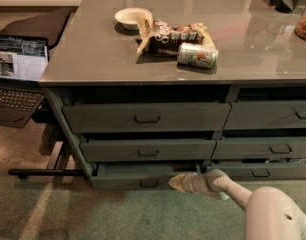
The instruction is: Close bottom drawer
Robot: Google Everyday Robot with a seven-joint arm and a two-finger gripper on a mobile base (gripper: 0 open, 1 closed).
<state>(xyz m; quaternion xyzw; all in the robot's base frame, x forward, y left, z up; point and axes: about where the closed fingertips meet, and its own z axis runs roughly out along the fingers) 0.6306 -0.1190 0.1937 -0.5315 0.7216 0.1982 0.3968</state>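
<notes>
The bottom drawer (128,178) is the lowest one of the left column, grey-green with a small dark pull (149,184). It stands out slightly from the cabinet face. My gripper (174,182) is at the end of the white arm (273,216) from the lower right. Its tip lies against the right part of the drawer's front panel, just right of the pull.
Two taller drawers (145,118) sit above it, with more drawers (273,148) to the right. The countertop (93,49) holds a white bowl (131,17), a snack bag (170,34) and a can (197,55). An open laptop (15,71) sits at the left. Green carpet (118,216) lies below.
</notes>
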